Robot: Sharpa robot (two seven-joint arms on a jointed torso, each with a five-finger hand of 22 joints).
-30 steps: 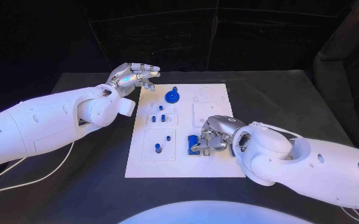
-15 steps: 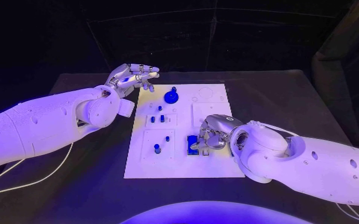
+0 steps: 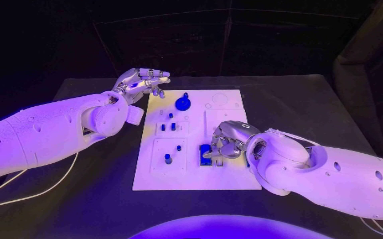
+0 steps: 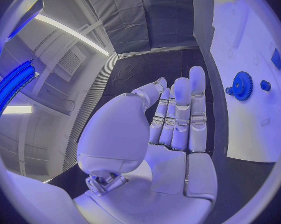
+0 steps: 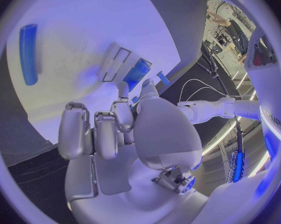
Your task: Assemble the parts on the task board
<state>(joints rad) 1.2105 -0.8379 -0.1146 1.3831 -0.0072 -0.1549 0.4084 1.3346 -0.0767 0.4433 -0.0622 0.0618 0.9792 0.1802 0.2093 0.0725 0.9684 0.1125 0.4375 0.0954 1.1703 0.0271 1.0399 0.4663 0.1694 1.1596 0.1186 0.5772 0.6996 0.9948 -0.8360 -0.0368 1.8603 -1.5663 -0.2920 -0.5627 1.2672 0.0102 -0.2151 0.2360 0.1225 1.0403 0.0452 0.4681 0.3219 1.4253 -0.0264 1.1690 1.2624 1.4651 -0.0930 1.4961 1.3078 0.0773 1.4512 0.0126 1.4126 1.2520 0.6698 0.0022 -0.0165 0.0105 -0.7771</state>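
The white task board point(image 3: 227, 106) lies in the middle of the black table. A blue gear point(image 3: 184, 104) stands near its far edge, and small blue pegs point(image 3: 167, 126) stand in its left half. My left hand point(image 3: 144, 81) hovers off the board's far left corner, fingers straight and holding nothing; the gear point(image 4: 241, 86) lies beyond its fingertips point(image 4: 180, 99). My right hand point(image 3: 227, 141) is curled over the board's near right part, fingertips at a blue block point(image 3: 206, 155). The block point(image 5: 137, 73) sits just past the thumb; I cannot tell whether it is gripped. A blue cylinder point(image 5: 28, 52) lies loose on the board.
Two more blue pegs point(image 3: 168, 159) stand in the board's near left plate. A white cable point(image 3: 48, 186) runs across the table under my left arm. Black curtains close off the back.
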